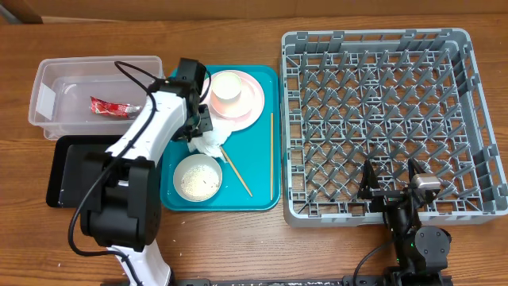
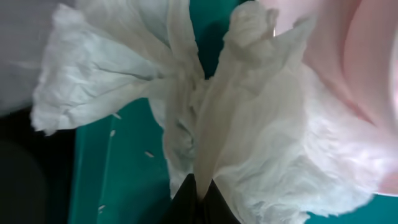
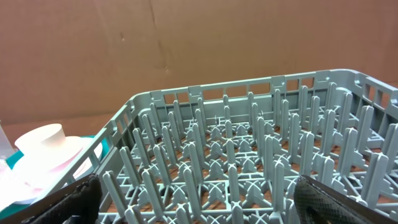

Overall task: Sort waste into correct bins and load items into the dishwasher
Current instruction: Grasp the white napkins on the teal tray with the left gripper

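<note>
The brown wooden tabletop (image 1: 238, 238) carries the grey dish rack (image 1: 381, 48) at the right. The right claw (image 1: 390, 181) is spread wide and empty over its near wall. The teal tray (image 1: 266, 199) sits in the centre, with the clear tub (image 1: 48, 87) and black tray (image 1: 63, 171) to the left; the left arm crosses the black tray. The left claw (image 1: 202, 133) is pinched tight on a crumpled napkin (image 2: 261, 137), hemmed between the pink plates (image 1: 254, 107) and the rice bowl (image 1: 198, 177). Chopsticks (image 1: 271, 151) lie nearby, and a red wrapper (image 1: 109, 106) sits in the tub.

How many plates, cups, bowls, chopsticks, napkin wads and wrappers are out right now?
Pink plates: 2
Cream cup: 1
White bowl: 1
Chopsticks: 2
Napkin wad: 1
Red wrapper: 1
Total: 8
</note>
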Tool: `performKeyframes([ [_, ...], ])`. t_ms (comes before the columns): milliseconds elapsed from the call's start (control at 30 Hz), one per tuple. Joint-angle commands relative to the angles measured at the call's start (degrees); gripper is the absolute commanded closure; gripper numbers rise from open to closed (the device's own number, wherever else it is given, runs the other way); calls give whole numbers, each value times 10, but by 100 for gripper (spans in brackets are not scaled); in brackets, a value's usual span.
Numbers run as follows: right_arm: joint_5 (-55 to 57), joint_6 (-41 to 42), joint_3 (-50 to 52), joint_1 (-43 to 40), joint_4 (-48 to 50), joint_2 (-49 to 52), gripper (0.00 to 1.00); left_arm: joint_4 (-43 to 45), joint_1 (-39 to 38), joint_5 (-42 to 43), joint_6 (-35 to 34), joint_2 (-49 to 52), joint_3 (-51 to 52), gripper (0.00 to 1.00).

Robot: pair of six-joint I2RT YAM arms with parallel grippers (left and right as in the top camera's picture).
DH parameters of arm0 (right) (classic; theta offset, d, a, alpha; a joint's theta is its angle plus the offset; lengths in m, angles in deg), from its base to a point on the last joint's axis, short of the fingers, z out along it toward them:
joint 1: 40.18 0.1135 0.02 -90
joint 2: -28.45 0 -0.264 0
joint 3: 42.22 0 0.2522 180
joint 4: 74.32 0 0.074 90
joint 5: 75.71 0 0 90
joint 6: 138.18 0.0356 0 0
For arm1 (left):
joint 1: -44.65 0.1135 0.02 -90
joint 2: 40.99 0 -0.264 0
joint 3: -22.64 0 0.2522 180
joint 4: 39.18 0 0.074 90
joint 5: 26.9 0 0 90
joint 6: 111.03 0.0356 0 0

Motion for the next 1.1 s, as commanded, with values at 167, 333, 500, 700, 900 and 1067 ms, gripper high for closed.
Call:
performKeyframes([
  [167, -3, -2, 6, -3, 3, -6, 0, -18, 18, -17, 0, -1, -48, 94],
  [333, -3, -2, 6, -3, 3, -6, 0, -11, 26, -25, -30, 5, -47, 93],
  [500, -3, -2, 6, -3, 3, -6, 0, -10, 27, -25, -35, 29, -47, 88],
  [700, -3, -2, 6, -3, 3, -6, 0, 2, 28, -26, -35, 71, -47, 75],
  [900, -3, -2, 6, -3, 3, -6, 0, 6, 28, -26, -35, 81, -47, 58],
  [1067, -3, -2, 6, -3, 3, -6, 0, 10, 28, -25, -35, 81, -47, 64],
])
